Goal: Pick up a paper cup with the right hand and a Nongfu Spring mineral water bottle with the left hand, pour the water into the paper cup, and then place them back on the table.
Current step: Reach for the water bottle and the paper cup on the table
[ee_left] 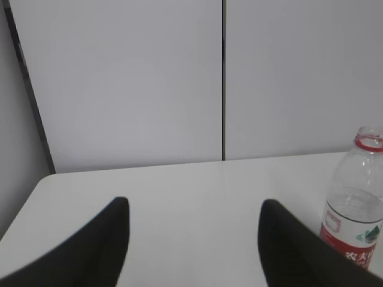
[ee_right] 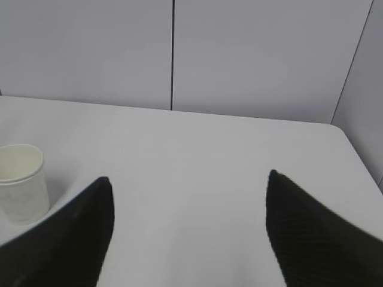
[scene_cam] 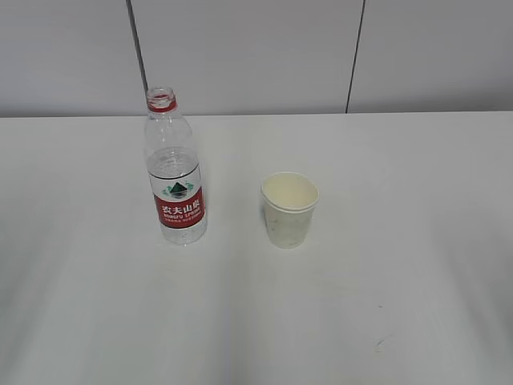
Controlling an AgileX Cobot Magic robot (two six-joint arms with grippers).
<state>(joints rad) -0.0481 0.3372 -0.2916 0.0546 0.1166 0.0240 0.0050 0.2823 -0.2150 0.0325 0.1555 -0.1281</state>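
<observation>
We find the table (scene_cam: pixel 417 265) carrying both task items, with neither arm in the exterior view. The Nongfu Spring mineral water bottle (scene_cam: pixel 175 172) stands upright, long axis vertical, uncapped mouth up, label toward the exterior camera; we judge this keeps the water in and leaves the body free to grasp. The paper cup (scene_cam: pixel 289 209) stands just to the right of the bottle, apart from it, open mouth up, ready to receive water.

The left hand (ee_left: pixel 194 239) sits left of the bottle, well short of it, jaws partly open and holding nothing. The right hand (ee_right: pixel 188 224) sits right of the cup, jaws spread and empty. We judge both are set to approach; no grasp has yet been made.
</observation>
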